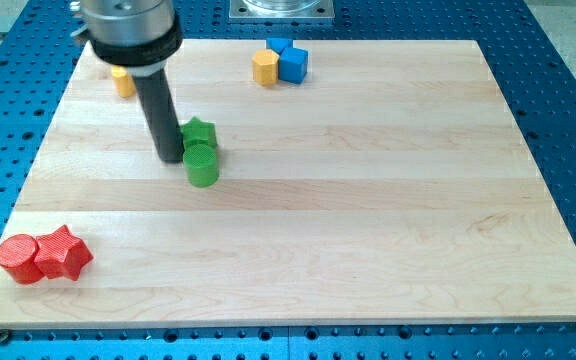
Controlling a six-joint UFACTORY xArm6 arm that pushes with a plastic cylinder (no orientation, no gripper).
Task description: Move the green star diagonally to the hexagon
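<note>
1. The small green star-shaped plastic block (199,132) is seen left of the board's centre, in its upper half, touching the small green cylinder block (201,165) that stands just below it in the view.
2. It is judged light, rigid and easily slid on the smooth wood; being pointed, it is likely to rotate if pushed off-centre.
3. No hold can be taken: there are no fingers on this rig, only a rod, so nothing is grasped. Contact is best made squarely on the star's lower-left side.
4. My tip (171,158) is set just left of both green blocks, near or touching them; which cannot be told.
5. The yellow hexagon block (265,67) is found near the top edge, touching a blue block (290,60).
6. Elsewhere are noted a small yellow block (122,79) partly hidden by the arm, a red cylinder (17,258) and a red star (63,253) at lower left.
7. All rest on the pale wooden board (368,220).
</note>
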